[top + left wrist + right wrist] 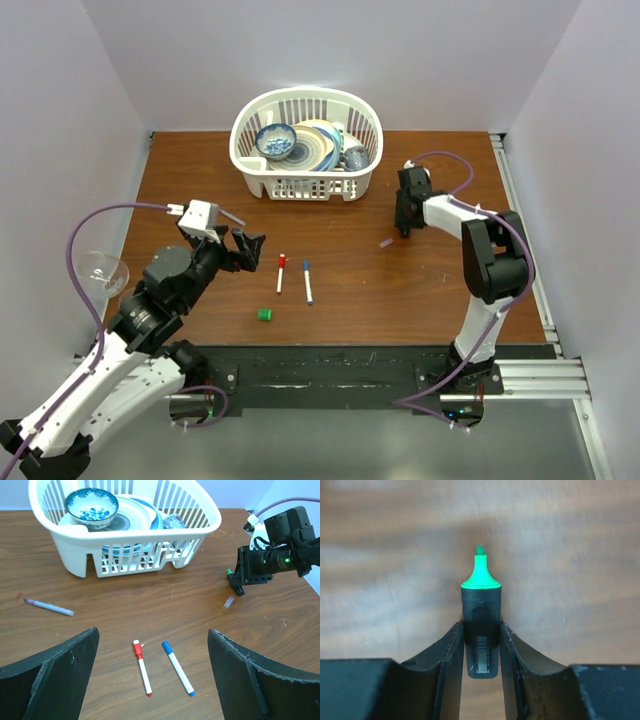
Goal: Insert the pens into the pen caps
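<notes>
My right hand pinched the black marker by its barrel, the green tip poking out past the fingers above the table. My left hand was spread wide and held nothing. Just ahead of it, framed between its fingers in the wrist view, lay the red-marked white pen and the blue-marked white pen, side by side and not touching. The green cap sat near that hand, on the side toward the arm bases.

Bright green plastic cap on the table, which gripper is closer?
Left. The left gripper is open just beyond the green cap; the right gripper, clamping the black green-tipped marker, sits far to its right.
</notes>
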{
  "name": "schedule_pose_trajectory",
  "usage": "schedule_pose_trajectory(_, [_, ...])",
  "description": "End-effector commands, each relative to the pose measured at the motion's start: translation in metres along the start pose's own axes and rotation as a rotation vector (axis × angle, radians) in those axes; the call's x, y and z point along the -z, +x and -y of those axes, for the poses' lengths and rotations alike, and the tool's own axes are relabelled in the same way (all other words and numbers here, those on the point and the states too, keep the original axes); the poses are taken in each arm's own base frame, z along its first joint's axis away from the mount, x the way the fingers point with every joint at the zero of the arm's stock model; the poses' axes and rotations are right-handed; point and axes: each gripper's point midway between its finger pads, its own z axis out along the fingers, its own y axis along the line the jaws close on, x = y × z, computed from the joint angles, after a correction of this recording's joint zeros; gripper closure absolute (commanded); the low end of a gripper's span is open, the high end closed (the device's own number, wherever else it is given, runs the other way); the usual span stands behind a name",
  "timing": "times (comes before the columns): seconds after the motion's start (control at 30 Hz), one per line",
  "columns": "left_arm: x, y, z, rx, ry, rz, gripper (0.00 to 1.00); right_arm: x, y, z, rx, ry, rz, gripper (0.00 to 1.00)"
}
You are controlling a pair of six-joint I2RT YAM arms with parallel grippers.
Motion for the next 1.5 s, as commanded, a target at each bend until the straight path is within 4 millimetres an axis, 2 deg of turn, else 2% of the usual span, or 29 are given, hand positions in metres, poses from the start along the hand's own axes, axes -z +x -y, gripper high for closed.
schedule_pose_trajectory(0.0, [-0.005, -0.001, 0.014, 0.067, 0.051, -0.021, 0.06, 0.025, -0.005, 0.008, -0.013, -0.010, 0.059, 0.81])
schedule_pose_trajectory(0.07, [-0.009, 0.010, 0.014, 0.089, 0.034, -0.076, 0.07, 0.042, -0.014, 0.008, -0.017, -0.030, 0.105, 0.84])
schedule_pose_trajectory(0.13, [-0.011, 0.011, 0.019, 0.143, 0.034, -0.098, 0.09, 0.055, -0.019, 0.007, -0.031, -0.057, 0.136, 0.86])
schedule_pose_trajectory(0.17, [-0.014, 0.014, 0.021, 0.152, 0.038, -0.115, 0.09, 0.060, -0.015, 0.005, -0.036, -0.079, 0.134, 0.86])
schedule_pose_trajectory(0.23, [-0.015, 0.013, 0.032, 0.182, 0.083, -0.128, 0.11, 0.082, -0.023, -0.007, -0.063, -0.164, 0.176, 0.86])
schedule_pose_trajectory(0.27, [-0.019, 0.011, 0.037, 0.190, 0.099, -0.128, 0.12, 0.087, -0.016, -0.018, -0.065, -0.224, 0.179, 0.86])
schedule_pose_trajectory(0.3, [-0.020, 0.007, 0.044, 0.206, 0.125, -0.129, 0.12, 0.105, -0.018, -0.033, -0.065, -0.317, 0.203, 0.87])
schedule_pose_trajectory(0.4, [-0.030, 0.004, 0.051, 0.236, 0.131, -0.151, 0.15, 0.131, -0.002, -0.062, -0.031, -0.404, 0.225, 0.87])
schedule_pose_trajectory(0.43, [-0.032, 0.004, 0.055, 0.241, 0.138, -0.162, 0.15, 0.148, -0.001, -0.069, -0.025, -0.437, 0.254, 0.87])
schedule_pose_trajectory(0.47, [-0.038, 0.006, 0.058, 0.246, 0.142, -0.178, 0.15, 0.163, 0.007, -0.089, 0.008, -0.488, 0.268, 0.88])
schedule_pose_trajectory(0.53, [-0.045, 0.008, 0.068, 0.263, 0.180, -0.195, 0.16, 0.186, 0.013, -0.103, 0.002, -0.551, 0.305, 0.88])
schedule_pose_trajectory(0.57, [-0.050, 0.015, 0.072, 0.264, 0.192, -0.221, 0.16, 0.200, 0.018, -0.119, 0.016, -0.598, 0.323, 0.88])
schedule_pose_trajectory(0.63, [-0.055, 0.018, 0.082, 0.279, 0.237, -0.236, 0.18, 0.217, 0.022, -0.131, -0.003, -0.644, 0.351, 0.89])
schedule_pose_trajectory(0.67, [-0.059, 0.024, 0.083, 0.282, 0.238, -0.252, 0.18, 0.229, 0.027, -0.144, 0.011, -0.685, 0.359, 0.89])
schedule_pose_trajectory(0.77, [-0.068, 0.028, 0.088, 0.295, 0.251, -0.264, 0.21, 0.252, 0.030, -0.162, -0.002, -0.738, 0.389, 0.91])
schedule_pose_trajectory(0.93, [-0.080, 0.030, 0.096, 0.312, 0.268, -0.272, 0.26, 0.282, 0.033, -0.186, 0.004, -0.815, 0.411, 0.91])
schedule_pose_trajectory(1.07, [-0.086, 0.034, 0.106, 0.328, 0.321, -0.284, 0.27, 0.297, 0.039, -0.200, 0.018, -0.842, 0.421, 0.92])
schedule_pose_trajectory(1.13, [-0.087, 0.040, 0.108, 0.338, 0.328, -0.300, 0.31, 0.301, 0.037, -0.203, 0.017, -0.839, 0.434, 0.92])
schedule_pose_trajectory(1.3, [-0.089, 0.057, 0.098, 0.347, 0.268, -0.341, 0.36, 0.313, 0.037, -0.213, 0.013, -0.851, 0.463, 0.93])
schedule_pose_trajectory(1.47, [-0.089, 0.071, 0.101, 0.360, 0.277, -0.382, 0.42, 0.319, 0.036, -0.217, 0.005, -0.854, 0.485, 0.93])
